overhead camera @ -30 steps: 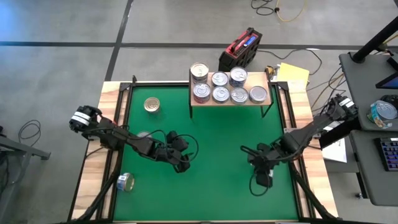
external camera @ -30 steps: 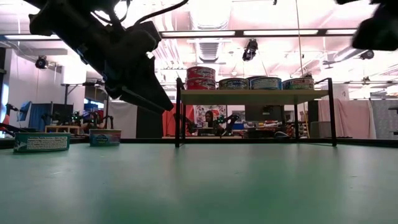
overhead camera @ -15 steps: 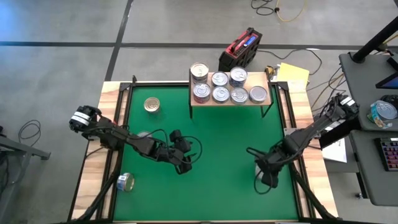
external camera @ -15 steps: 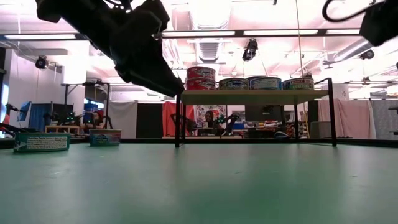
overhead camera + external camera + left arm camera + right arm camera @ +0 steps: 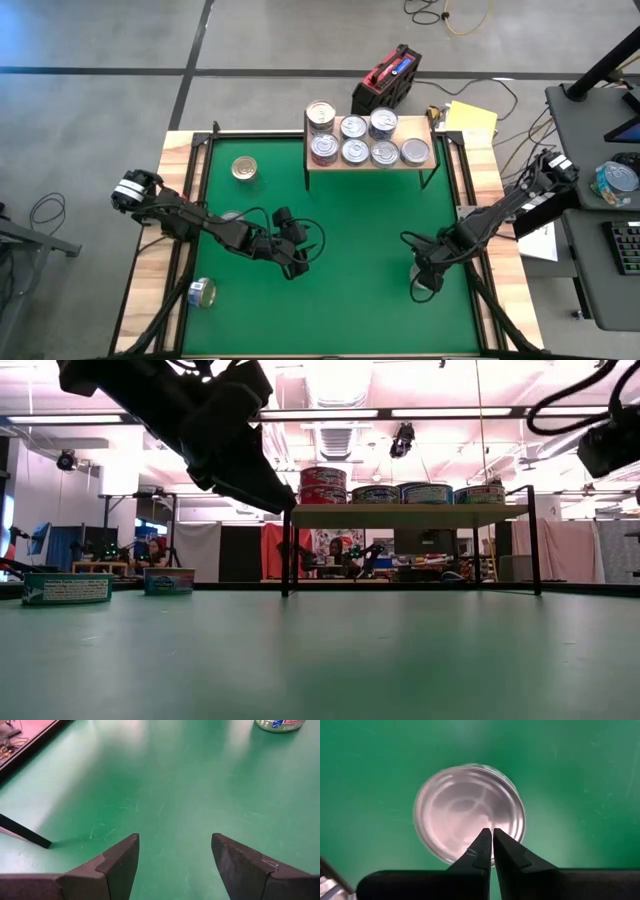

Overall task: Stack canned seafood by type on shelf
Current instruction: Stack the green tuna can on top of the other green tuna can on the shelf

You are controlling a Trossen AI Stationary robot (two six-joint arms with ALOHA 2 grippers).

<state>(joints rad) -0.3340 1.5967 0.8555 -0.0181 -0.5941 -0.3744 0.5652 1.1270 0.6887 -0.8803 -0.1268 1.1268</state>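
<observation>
Several canned seafood tins [image 5: 355,140] stand on the light-wood shelf [image 5: 425,163] at the mat's far side, two of them stacked at its left end [image 5: 323,485]. My right gripper [image 5: 492,837] is shut and points down above a silver-topped tin [image 5: 470,812] that stands on the mat near the right edge [image 5: 430,285]; it hangs just above the tin. My left gripper [image 5: 175,865] is open over bare mat at centre left [image 5: 296,264], with nothing between its fingers. A gold-topped tin [image 5: 243,168] stands far left.
A labelled tin [image 5: 203,292] sits at the mat's near left edge, and another [image 5: 231,216] shows partly under my left arm. The shelf's thin black legs [image 5: 286,540] stand on the mat. A red and black case [image 5: 386,80] lies beyond the table.
My right gripper has come down and drawn a little toward the table's right edge, so it now hangs over the silver-topped tin. My left gripper has risen slightly and tilted up to point less steeply down.
</observation>
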